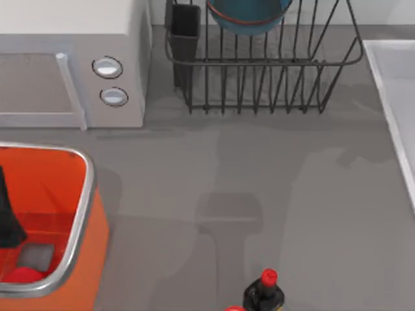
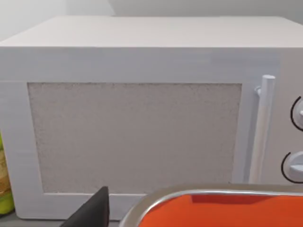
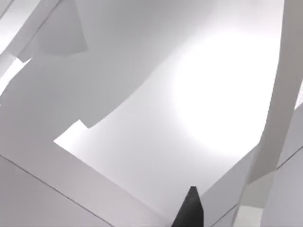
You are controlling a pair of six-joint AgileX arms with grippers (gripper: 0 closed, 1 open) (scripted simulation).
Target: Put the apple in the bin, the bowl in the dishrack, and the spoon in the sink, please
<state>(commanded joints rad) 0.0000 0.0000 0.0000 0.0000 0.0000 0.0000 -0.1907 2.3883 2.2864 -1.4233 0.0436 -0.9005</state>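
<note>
the apple [image 1: 23, 275] lies in the bin [image 1: 83, 214], the bowl [image 1: 249, 16] in the dishrack [image 1: 259, 71]. left gripper [image 1: 8, 220] is over the bin; can't tell either claw's state.

White microwave [image 2: 142, 109] stands behind the bin [image 2: 227, 210].

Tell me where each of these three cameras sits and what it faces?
Top view: above the table, looking down on bin, dishrack, microwave; a dark piece of the left arm over the bin.
Left wrist view: on the left arm, facing the microwave; one dark finger.
Right wrist view: on the right arm, facing pale surfaces; one dark finger.
Top and left wrist share microwave and bin.
</note>
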